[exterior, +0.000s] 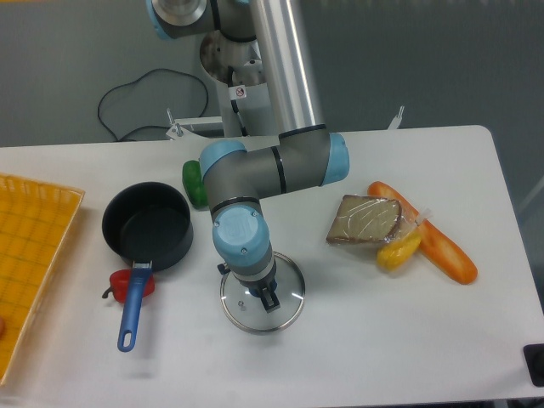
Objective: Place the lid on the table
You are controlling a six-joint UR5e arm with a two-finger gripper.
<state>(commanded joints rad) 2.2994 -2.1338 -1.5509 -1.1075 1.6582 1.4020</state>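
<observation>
The lid [287, 299], a round clear glass disc with a thin silver rim, lies flat low over the white table [382, 340] in front of the middle. Whether it rests on the surface or hangs just above it cannot be told. My gripper [269, 298] points straight down over the lid's centre. Its dark fingers [271, 301] stand close together where the knob is, and they hide the knob. The blue-grey wrist covers the lid's upper left part.
A dark saucepan [147, 225] with a blue handle [132, 316] stands left of the lid, with a red pepper [121, 285] beside the handle. A green vegetable [193, 182] lies behind the arm. Wrapped bread [365, 219], a yellow item [398, 252] and a carrot [433, 240] lie right. An orange gridded tray [30, 255] is at the far left.
</observation>
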